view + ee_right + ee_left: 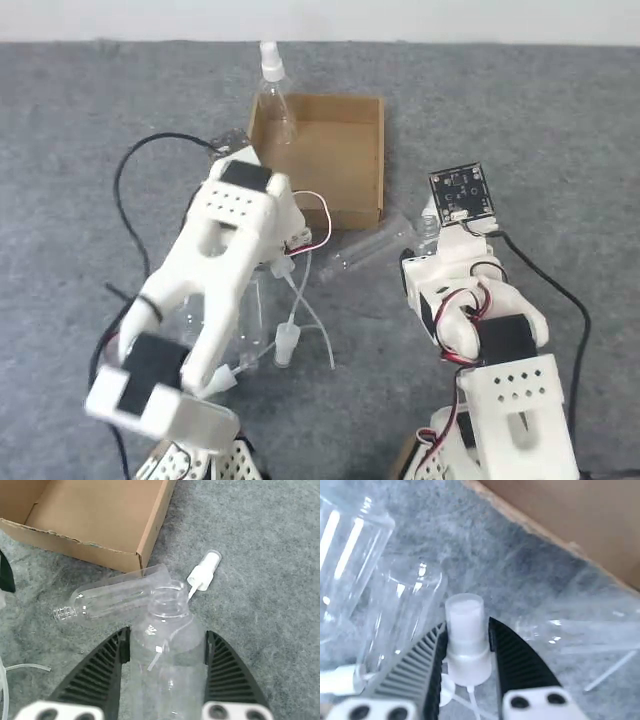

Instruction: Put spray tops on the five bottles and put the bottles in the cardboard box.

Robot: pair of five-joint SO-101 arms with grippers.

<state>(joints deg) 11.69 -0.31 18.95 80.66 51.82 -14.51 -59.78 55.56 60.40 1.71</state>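
Note:
My left gripper (465,650) is shut on a white spray top (465,627) just above the grey mat, beside two clear bottles (400,610) lying there. In the high view this gripper (285,262) sits just in front of the cardboard box (365,165). My right gripper (165,660) is shut on an upright clear bottle (167,640) with an open neck. Another open bottle (112,597) lies just beyond it, near the box's corner (145,545). A loose spray top (204,570) lies beside that bottle. One capped bottle (272,85) stands in the box's far left corner.
Two loose spray tops (286,345) with long tubes lie on the mat beside the left arm, and clear bottles (250,310) lie partly under that arm. A black cable (125,180) loops at the left. The right arm's camera board (460,192) stands right of the box.

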